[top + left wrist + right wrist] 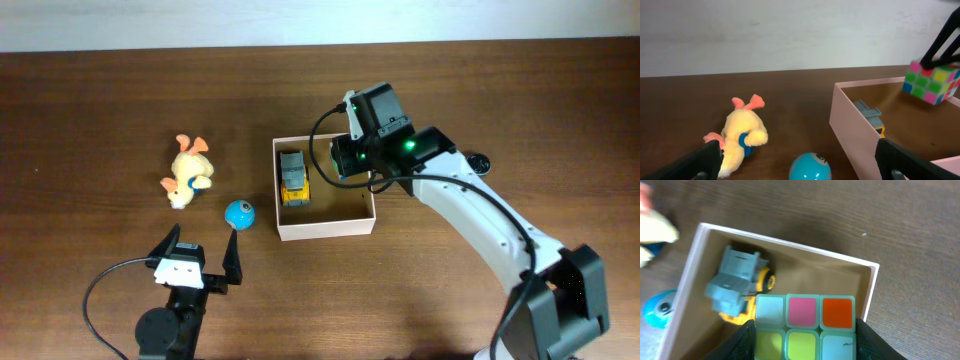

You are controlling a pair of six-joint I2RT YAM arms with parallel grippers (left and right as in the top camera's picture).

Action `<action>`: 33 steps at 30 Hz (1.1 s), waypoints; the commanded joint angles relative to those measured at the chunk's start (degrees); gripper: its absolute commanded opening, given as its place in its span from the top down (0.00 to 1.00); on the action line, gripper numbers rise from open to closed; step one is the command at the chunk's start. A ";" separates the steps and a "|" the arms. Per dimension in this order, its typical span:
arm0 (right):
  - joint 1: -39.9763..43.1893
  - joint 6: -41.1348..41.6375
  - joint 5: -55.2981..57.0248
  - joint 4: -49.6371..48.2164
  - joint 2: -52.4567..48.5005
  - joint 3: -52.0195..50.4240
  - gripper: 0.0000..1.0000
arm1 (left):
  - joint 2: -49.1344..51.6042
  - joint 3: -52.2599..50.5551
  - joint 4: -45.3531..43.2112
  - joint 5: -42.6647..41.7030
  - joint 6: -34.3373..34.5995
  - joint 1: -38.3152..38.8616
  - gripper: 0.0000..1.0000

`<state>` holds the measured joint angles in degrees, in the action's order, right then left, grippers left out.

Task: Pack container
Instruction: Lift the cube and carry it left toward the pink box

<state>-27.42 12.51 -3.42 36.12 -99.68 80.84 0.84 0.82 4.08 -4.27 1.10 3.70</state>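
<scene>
The container (326,229), a white-walled box with a tan inside, sits mid-table and holds a grey-and-yellow toy truck (294,177). My right gripper (352,160) hangs over the box's right half, shut on a colourful puzzle cube (805,327); the cube (932,81) shows above the box floor in the left wrist view. A blue ball (239,213) lies just left of the box, and a yellow plush bunny (188,171) lies further left. My left gripper (197,262) is open and empty, just in front of the ball (810,167).
The box wall (852,130) stands right of the ball in the left wrist view, with the bunny (744,134) to the left. A small dark object (478,160) lies on the table right of my right arm.
</scene>
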 commanded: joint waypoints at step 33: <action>-3.69 8.98 12.33 -4.68 -6.84 1.14 0.50 | -0.55 -0.31 0.07 -0.44 -0.90 -0.28 0.01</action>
<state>-30.81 20.93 6.22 31.68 -106.34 80.84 0.84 0.82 4.08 -4.27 1.10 3.73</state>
